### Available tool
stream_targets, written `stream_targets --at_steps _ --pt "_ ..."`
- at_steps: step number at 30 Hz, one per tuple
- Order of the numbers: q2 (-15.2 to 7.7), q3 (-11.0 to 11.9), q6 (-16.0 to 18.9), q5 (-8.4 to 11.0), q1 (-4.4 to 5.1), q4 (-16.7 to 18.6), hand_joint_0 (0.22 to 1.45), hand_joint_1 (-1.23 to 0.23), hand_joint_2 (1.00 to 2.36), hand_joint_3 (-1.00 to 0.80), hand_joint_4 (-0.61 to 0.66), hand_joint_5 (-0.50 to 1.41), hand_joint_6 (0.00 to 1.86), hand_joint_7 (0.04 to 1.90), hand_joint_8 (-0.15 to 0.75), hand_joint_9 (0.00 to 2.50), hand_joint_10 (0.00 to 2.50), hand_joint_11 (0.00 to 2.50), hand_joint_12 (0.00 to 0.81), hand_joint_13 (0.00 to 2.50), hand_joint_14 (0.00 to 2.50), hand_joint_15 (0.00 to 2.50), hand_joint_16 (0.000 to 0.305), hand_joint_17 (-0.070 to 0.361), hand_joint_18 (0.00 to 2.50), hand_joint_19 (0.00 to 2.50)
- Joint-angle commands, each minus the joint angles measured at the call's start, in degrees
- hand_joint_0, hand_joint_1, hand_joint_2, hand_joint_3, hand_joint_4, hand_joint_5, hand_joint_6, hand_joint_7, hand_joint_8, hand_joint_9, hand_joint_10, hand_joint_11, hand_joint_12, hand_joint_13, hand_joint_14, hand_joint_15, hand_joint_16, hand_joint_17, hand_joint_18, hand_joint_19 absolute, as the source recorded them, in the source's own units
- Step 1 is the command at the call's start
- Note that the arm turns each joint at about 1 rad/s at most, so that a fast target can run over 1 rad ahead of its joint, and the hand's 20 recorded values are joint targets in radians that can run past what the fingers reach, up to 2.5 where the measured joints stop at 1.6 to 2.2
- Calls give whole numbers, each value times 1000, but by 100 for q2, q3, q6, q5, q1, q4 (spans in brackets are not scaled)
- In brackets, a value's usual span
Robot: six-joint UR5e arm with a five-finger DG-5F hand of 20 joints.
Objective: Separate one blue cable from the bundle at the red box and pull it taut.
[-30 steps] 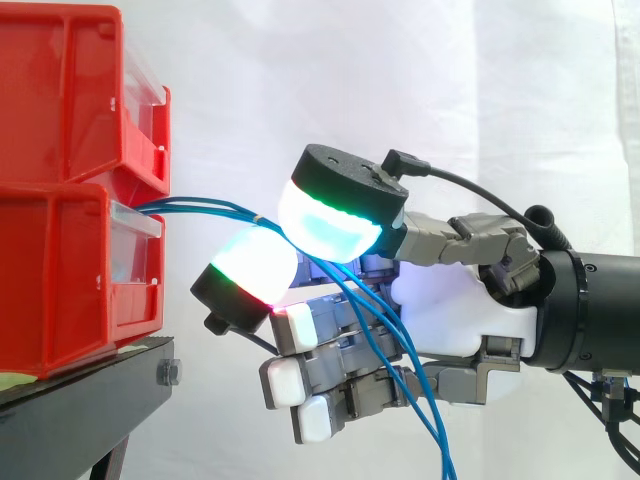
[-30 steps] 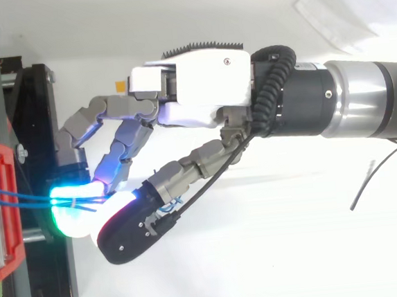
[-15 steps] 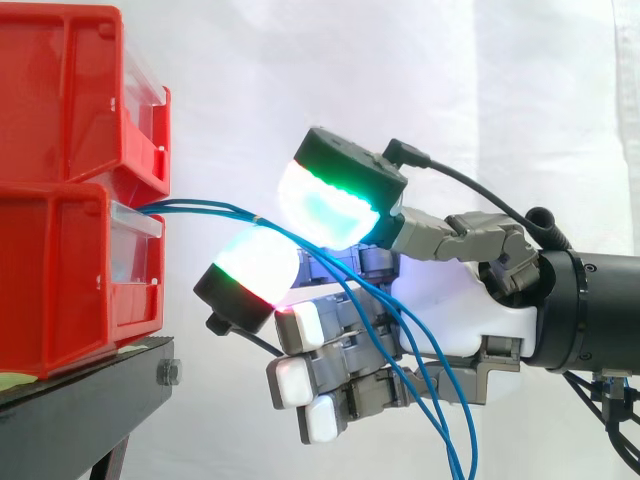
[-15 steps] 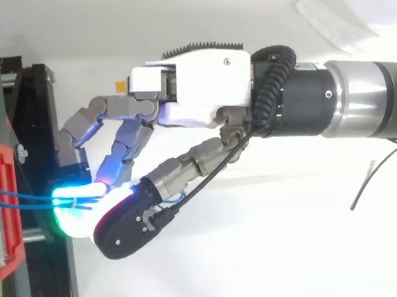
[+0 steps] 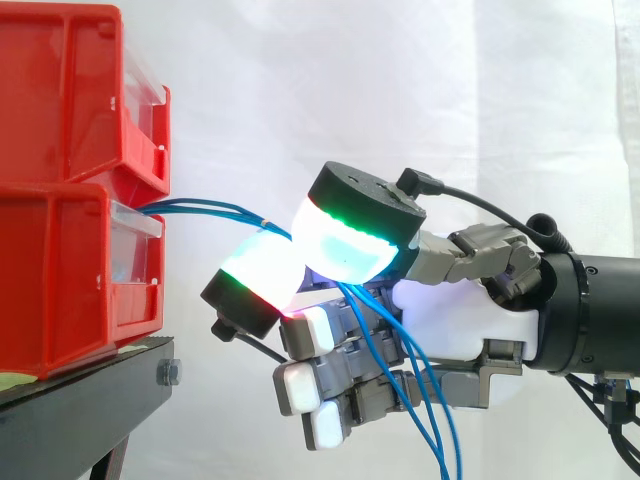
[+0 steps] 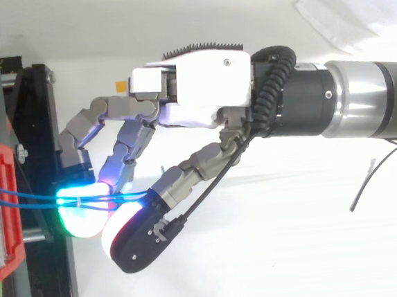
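Plainly, we see two red bins (image 5: 70, 280) of glossy moulded plastic. They are stacked one on the other on a matt black stand (image 5: 90, 400), and each has a clear plastic lip (image 5: 140, 222) along its front edge. A bundle of thin blue cables (image 5: 210, 208) comes out at the top of the lower bin's front. The cables are smooth and round, and one small pale tie (image 5: 262, 218) binds them. Near the bin we can tell two strands apart. Below the hand we count three, hanging in loose curves across the palm.

The hand (image 5: 455, 315) has a white shell at the palm and grey jointed fingers. It is pinching the bundle between two thick rounded pads (image 5: 350, 245). The upper pad glows cyan-white with a green rim under a black cap. The lower one glows white with a green band and a red edge. The other fingers have small square white tips and curl inward below, and the hanging strands pass across them.

Between bin and pads the cables arch gently in the side view. From above they run side by side, nearly straight, from the red bin to the pads (image 6: 85, 203). The arm (image 6: 361, 99) is a cylinder of black and brushed grey metal and comes in from the right. A white curtain (image 5: 420, 90) hangs in soft folds behind.
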Motion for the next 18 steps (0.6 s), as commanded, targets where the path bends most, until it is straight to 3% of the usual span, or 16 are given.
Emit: stream_targets --at_steps 1,10,14,18 --pt "0 0 1 -6 0 -9 630 -801 1000 -500 109 -179 899 1018 315 1084 23 822 363 1046 21 534 49 109 862 689" --pt "0 0 1 -6 0 -9 575 -535 1000 -500 116 -163 886 1041 327 1131 21 816 374 1070 22 546 49 111 884 729" --pt "0 9 1 -6 0 -9 627 -582 1001 -490 96 -150 889 1101 326 1142 20 815 373 1075 22 548 49 110 882 736" --pt "0 9 1 -6 0 -9 647 -749 1013 -341 90 -149 890 1147 332 1138 23 831 377 1070 21 556 49 111 889 737"
